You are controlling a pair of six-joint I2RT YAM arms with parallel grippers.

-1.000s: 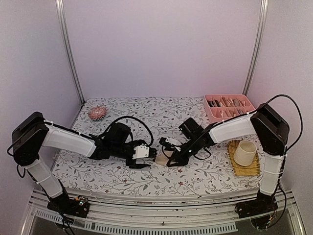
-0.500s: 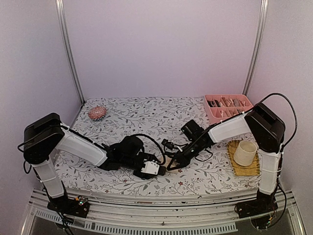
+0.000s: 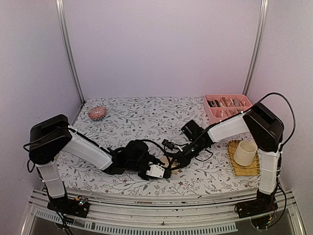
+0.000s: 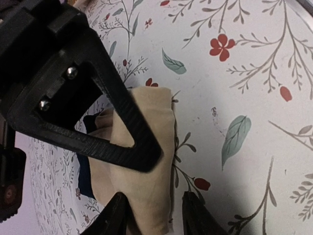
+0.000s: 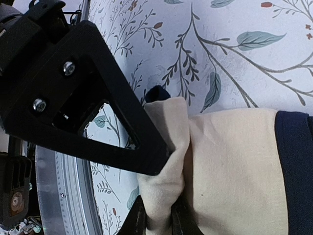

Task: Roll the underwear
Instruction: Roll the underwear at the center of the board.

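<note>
Flowered worktop (image 3: 142,110) with bunched beige underwear (image 5: 230,161) near its front edge, between two robot end effectors.
The right end effector (image 5: 159,193) is closed, pinching a fold of the cloth. The left end effector (image 4: 151,188) straddles the opposite end with its fingers partly apart. Whether it is gripping the cloth cannot be told.

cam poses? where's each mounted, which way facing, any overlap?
Top external: above and behind the bases, looking down over the table; both arms, left gripper and right gripper show.
Left wrist: on the left arm, looking past its fingers at the beige underwear.
Right wrist: on the right arm, its fingers pinching that underwear.
Shared: both wrist views show it.
</note>
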